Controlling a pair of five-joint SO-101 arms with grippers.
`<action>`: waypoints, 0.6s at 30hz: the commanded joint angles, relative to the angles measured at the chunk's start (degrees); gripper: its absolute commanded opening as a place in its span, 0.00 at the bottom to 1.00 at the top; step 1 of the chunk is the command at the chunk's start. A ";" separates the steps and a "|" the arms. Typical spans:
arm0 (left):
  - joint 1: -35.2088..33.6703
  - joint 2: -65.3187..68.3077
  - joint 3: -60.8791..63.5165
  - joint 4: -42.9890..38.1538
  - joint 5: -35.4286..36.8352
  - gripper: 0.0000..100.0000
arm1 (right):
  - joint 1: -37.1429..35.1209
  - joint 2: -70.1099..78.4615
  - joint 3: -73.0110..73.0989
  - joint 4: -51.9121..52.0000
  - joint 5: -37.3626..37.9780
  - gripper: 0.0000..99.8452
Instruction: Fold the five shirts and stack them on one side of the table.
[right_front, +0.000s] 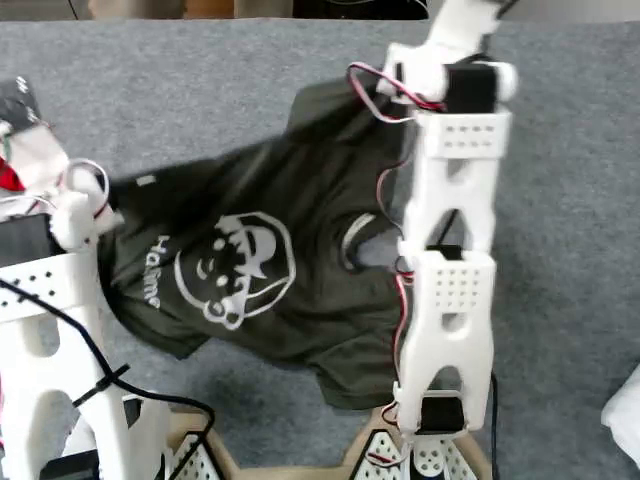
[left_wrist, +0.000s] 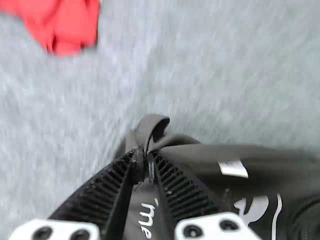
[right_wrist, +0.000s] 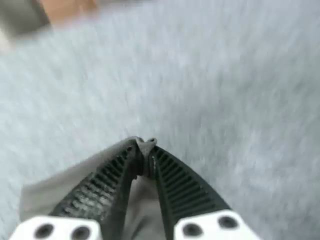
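Landmark: the white face print (right_front: 235, 265) on the dark shirt (right_front: 300, 180); every place below is given from it
Dark shirt: lies print-up and rumpled on the grey table (right_front: 150, 90), not yet folded
Left gripper (left_wrist: 145, 167): clenched on a small pinch of the shirt's edge, on the lettering (right_front: 152, 270) side of the face print and close to the white label tag (left_wrist: 232, 169); a loop of cloth sticks up past the fingertips
Right gripper (right_wrist: 145, 155): clamped on a thin fabric edge that I judge to be the same shirt, on the side of the face print away from the lettering
Why held so: with two holds on opposite sides of the face print, the arms can likely pull the cloth taut and flatten it, or carry one edge over for a fold
Red garment (left_wrist: 60, 22): on the table beyond the lettering side of the face print, well apart from it
White garment (right_front: 625, 410): at the table's edge, far from the face print on the side opposite the lettering
Count: two arms, two grippers, both gripping; one dark shirt in hand; one red and one white piece waiting, likely others of the five
Progress: early, by my reading
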 joint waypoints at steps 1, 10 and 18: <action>0.00 -0.04 -11.43 -1.32 -2.64 0.02 | 2.15 -11.30 -2.68 0.70 2.99 0.00; 3.96 -0.66 -26.90 -0.70 -11.69 0.02 | 2.24 -28.53 -2.68 -3.08 12.75 0.00; 3.96 -0.66 -40.44 2.46 -17.41 0.02 | 2.24 -41.80 -2.68 -10.99 22.24 0.00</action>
